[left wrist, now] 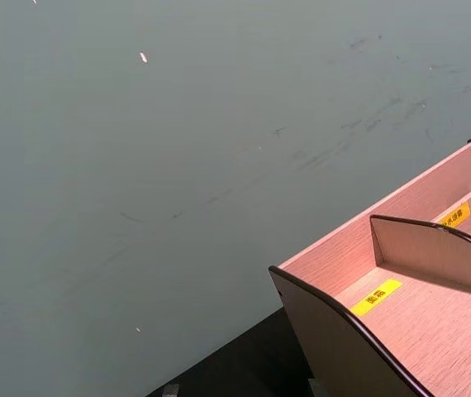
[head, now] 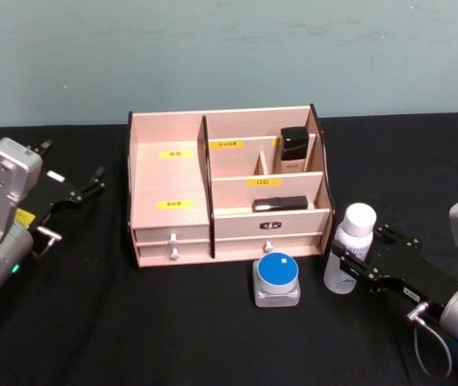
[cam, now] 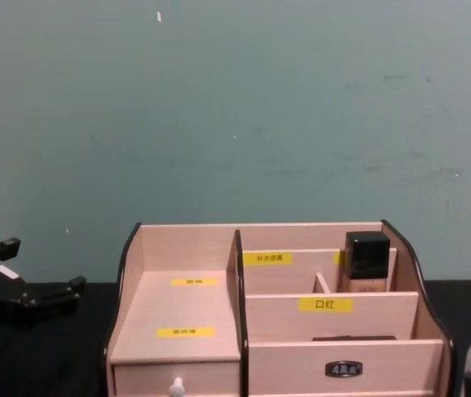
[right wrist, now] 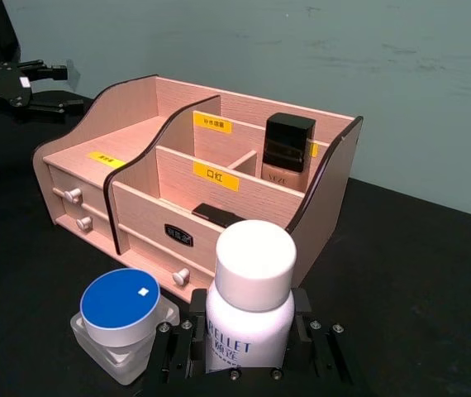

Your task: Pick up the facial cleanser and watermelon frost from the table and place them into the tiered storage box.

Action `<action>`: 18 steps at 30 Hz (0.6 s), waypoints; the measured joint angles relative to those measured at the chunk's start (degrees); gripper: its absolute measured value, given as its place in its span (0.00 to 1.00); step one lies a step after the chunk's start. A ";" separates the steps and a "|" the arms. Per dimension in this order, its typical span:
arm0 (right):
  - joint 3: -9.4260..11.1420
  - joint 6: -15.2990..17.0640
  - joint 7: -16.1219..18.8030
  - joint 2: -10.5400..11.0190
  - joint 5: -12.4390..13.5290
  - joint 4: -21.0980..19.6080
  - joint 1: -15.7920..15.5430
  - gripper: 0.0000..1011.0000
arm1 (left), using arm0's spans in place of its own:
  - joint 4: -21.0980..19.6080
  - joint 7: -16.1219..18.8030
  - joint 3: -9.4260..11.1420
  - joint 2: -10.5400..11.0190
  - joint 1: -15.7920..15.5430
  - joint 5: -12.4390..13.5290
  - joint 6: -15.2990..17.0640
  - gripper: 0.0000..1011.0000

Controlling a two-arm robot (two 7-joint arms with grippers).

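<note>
- The right gripper [head: 349, 265] is clamped on the cleanser [head: 356, 233], which stands upright on the black table [head: 173, 322] just right of the box [head: 169, 173].
- The blue-lidded jar [head: 276, 279] sits in front of the box, near the cleanser.
- The left gripper [head: 96, 180] hangs well left of the box, fingers apart.

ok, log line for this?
right gripper: shut on facial cleanser, table | left gripper: open, parked left | watermelon frost: table, before tiered storage box
</note>
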 joint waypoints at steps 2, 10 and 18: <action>0.00 0.01 -0.01 0.01 0.00 0.00 -0.01 0.59 | 0.00 0.00 0.00 0.00 0.00 0.00 0.00 1.00; 0.00 0.03 -0.04 0.04 0.04 -0.04 -0.02 0.59 | 0.00 0.00 0.00 0.00 0.00 0.00 0.00 1.00; 1.53 0.51 0.80 -0.26 -0.16 -2.02 -1.14 0.59 | 0.00 0.00 0.00 0.00 0.00 0.00 0.00 1.00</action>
